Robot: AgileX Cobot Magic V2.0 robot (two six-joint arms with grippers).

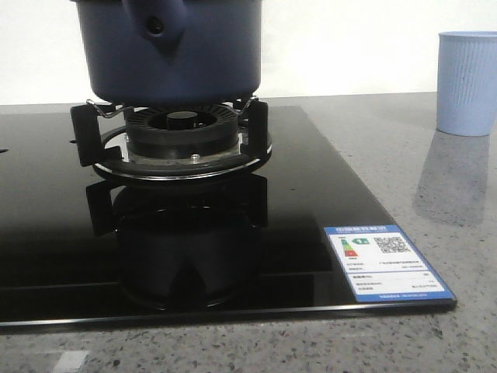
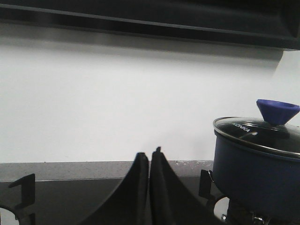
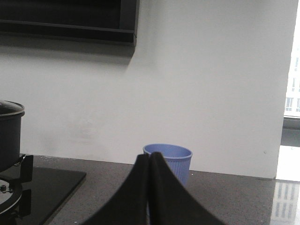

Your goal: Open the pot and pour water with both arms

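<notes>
The dark navy-blue pot (image 1: 175, 54) stands on the gas burner (image 1: 182, 140), its handle lug with a small hole facing me. In the left wrist view the pot (image 2: 258, 183) carries a glass lid (image 2: 255, 133) with a blue knob (image 2: 277, 111). A light-blue ribbed cup (image 1: 467, 81) stands on the counter at the right. It also shows in the right wrist view (image 3: 176, 161). My left gripper (image 2: 149, 157) is shut and empty, beside the pot. My right gripper (image 3: 149, 157) is shut and empty, in front of the cup. Neither gripper shows in the front view.
The black glass cooktop (image 1: 295, 225) carries an energy label (image 1: 386, 263) at its front right corner. A second burner's support (image 2: 21, 197) shows in the left wrist view. A grey speckled counter (image 1: 435, 194) surrounds the cooktop. A dark range hood (image 3: 65, 21) hangs on the white wall.
</notes>
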